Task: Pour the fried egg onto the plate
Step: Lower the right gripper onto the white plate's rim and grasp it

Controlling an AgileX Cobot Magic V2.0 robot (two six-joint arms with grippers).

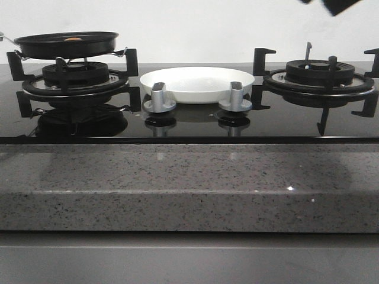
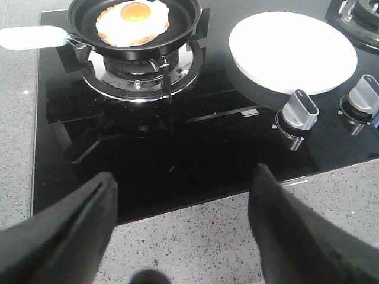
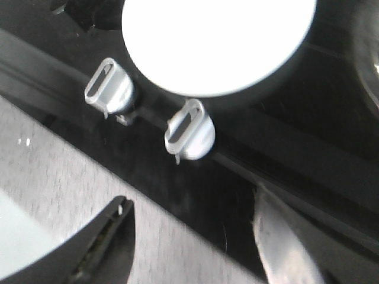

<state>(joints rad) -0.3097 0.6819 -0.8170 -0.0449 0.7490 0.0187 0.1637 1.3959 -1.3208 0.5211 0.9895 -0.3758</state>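
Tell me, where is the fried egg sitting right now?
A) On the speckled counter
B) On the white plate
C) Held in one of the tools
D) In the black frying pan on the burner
D: the fried egg lies flat in the black frying pan on the left burner, while the white plate beside it holds nothing.

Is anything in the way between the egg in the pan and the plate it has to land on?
Nothing visible. The fried egg lies in the black pan on the left burner; the plate sits bare beside it, with only the burner's grate prongs low between them.
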